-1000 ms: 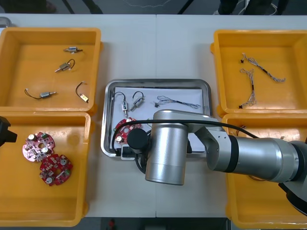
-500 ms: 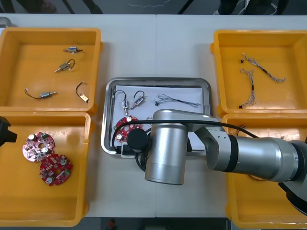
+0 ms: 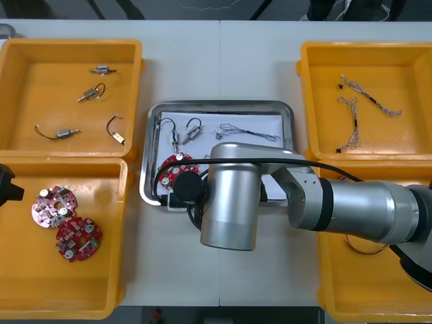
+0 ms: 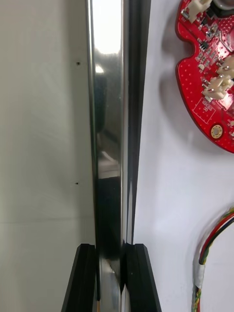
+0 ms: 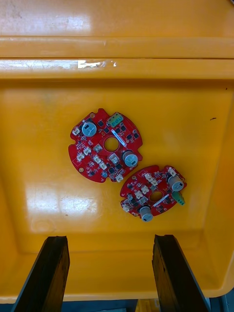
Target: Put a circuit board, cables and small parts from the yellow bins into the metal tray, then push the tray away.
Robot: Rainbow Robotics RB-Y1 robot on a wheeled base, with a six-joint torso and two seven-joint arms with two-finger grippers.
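1. While the right end effector [image 4: 111, 253] pinches the near rim of the metal tray [image 3: 219, 106], we should push it straight away over the tabletop [image 3: 223, 67]. We go slow and level, so the rim does not slip out.
2. Inside the tray lie a red circuit board [image 3: 174, 167], small metal parts [image 3: 194, 133] and cables [image 3: 246, 140]. A bump could shake them about.
3. On both sides of the tray sit yellow bins [image 3: 40, 88], quite close. We must steer the tray between them.
4. Left of the tray, the left end effector [image 5: 111, 243] hangs spread wide over two spare boards [image 5: 105, 145] in a bin.
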